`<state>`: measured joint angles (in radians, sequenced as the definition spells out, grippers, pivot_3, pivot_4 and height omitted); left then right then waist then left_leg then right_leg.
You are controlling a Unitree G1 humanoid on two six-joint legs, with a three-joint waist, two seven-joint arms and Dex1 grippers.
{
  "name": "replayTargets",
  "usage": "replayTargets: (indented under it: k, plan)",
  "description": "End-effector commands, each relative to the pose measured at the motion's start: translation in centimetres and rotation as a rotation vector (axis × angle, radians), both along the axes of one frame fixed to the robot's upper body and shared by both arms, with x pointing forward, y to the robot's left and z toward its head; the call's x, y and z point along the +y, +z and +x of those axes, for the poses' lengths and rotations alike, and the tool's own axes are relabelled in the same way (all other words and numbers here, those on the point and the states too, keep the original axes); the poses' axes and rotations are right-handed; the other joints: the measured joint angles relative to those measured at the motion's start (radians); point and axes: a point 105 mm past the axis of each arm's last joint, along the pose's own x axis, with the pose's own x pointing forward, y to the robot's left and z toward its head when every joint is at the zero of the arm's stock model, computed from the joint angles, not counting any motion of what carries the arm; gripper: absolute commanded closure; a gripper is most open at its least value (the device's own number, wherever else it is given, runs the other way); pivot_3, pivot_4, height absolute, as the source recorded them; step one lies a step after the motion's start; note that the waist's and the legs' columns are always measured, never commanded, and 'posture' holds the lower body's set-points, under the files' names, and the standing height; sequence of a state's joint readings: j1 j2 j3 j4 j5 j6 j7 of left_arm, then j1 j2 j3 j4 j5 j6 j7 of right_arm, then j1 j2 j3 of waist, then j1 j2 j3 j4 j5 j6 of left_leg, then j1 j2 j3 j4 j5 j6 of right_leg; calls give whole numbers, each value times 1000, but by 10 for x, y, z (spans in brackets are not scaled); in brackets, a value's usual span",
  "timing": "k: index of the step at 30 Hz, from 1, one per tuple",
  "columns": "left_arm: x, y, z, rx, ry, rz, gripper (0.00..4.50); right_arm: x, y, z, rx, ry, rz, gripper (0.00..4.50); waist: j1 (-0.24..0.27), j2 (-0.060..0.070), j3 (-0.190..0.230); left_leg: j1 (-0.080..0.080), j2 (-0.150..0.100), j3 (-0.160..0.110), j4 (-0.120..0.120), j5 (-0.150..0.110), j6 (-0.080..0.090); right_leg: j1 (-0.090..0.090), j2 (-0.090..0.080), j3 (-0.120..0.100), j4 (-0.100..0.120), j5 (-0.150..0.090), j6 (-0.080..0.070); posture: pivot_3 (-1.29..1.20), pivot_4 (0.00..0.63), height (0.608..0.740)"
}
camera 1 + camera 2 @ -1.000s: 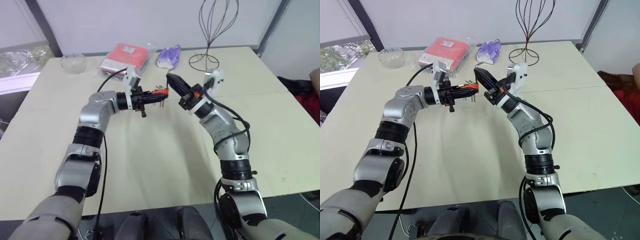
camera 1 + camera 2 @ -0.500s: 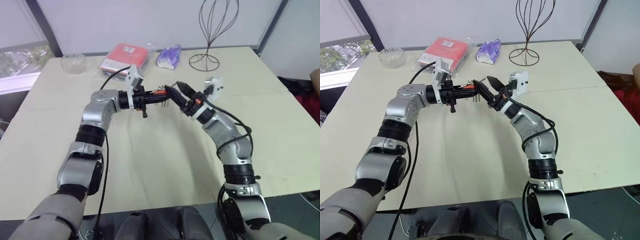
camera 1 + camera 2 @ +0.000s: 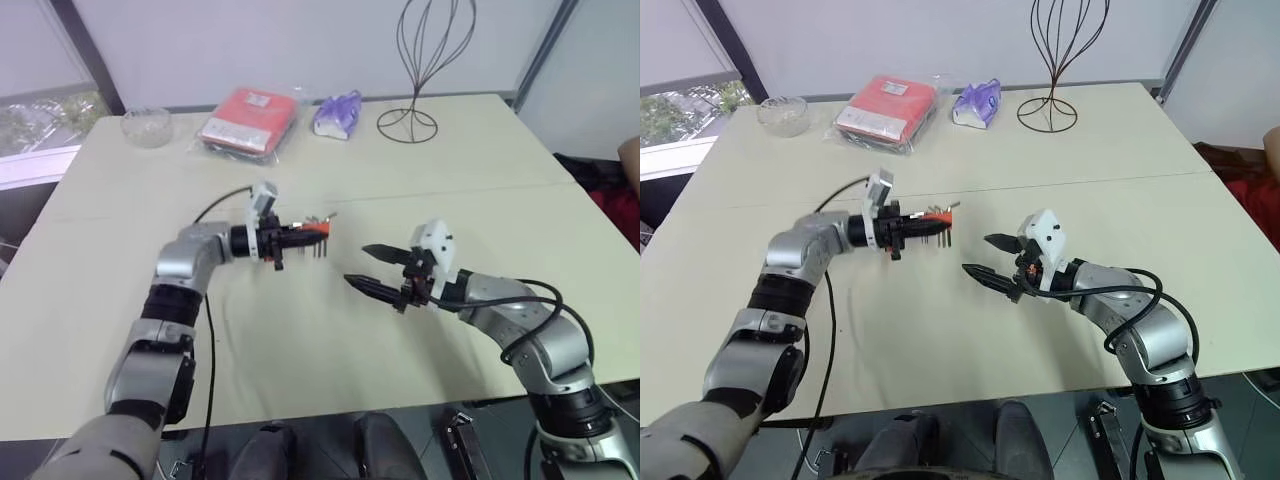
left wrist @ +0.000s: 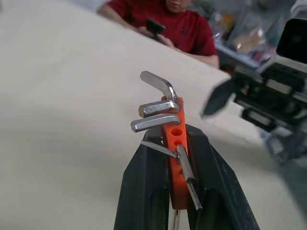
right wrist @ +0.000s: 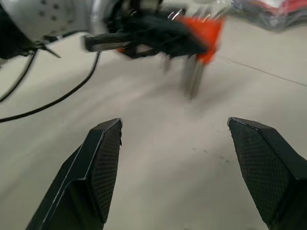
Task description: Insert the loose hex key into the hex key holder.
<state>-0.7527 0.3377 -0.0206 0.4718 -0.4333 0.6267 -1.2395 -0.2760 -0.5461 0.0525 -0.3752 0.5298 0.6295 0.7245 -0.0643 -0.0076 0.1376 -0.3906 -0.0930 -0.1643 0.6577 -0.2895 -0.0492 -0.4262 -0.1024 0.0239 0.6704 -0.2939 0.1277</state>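
My left gripper (image 3: 297,237) is shut on the orange hex key holder (image 3: 314,231), held level well above the table. In the left wrist view the holder (image 4: 173,130) sits between the two black fingers (image 4: 144,182), with several silver keys seated in it. I cannot tell the loose hex key apart from those keys. My right gripper (image 3: 357,265) stands open and empty, apart from the holder and nearer the table's front. The right wrist view looks between its fingers (image 5: 103,158) at the blurred holder (image 5: 205,29).
At the table's far side lie a red flat packet (image 3: 248,118), a purple bag (image 3: 337,112), a wire stand (image 3: 408,120) and a glass bowl (image 3: 146,126). A person in a red shirt (image 4: 177,26) sits beyond the table.
My right gripper was shut at the holder's end, then opened and drew back and down toward the front right. My left gripper sank toward the table with the holder.
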Motion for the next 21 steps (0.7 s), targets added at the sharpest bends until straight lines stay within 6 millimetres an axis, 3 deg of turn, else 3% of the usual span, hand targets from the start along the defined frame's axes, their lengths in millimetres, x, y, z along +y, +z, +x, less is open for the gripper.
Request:
replayTargets:
  k: [1, 6, 7, 14, 17, 21]
  plan:
    - [0, -8, -5, 236, 38, -93, 4500, 4, 4, 4, -42, -21, 21, 875, 6, 0, 0, 0, 0, 0, 1, 0, 0, 0, 0, 0, 0, 0, 0, 0, 150, 740]
    - [13, -51, -10, 402, 146, -14, 4500, 8, -1, 4, -39, -35, 35, 875, 20, 0, 0, 0, 0, 0, 3, 0, 1, 1, 0, 0, 0, 0, 0, 0, 150, 740]
    - [15, -55, -8, 416, 171, -6, 3569, 8, -1, 4, -38, -36, 36, 800, 21, 0, 0, 0, 0, 0, 3, 0, 1, 1, 0, 0, 0, 0, 0, 0, 150, 740]
    - [33, -76, 1, 455, 312, 64, 197, 7, -1, 7, -41, -47, 38, 800, 40, 0, -1, 4, -1, 0, 5, 0, 1, 7, 0, 0, 0, 0, 0, 0, 150, 740]
    - [54, -82, 14, 350, 460, 179, 39, 3, -2, 6, -39, -51, 25, 800, 44, -1, -1, 17, 0, 0, 1, -2, 4, 20, 0, 0, -4, 0, 0, 0, 150, 740]
    - [81, -69, 13, 159, 534, 312, 39, -5, -7, 1, -22, -57, -7, 800, 35, -1, -1, 20, 1, 0, -2, -3, 4, 21, 1, 1, -5, 0, 0, 0, 150, 740]
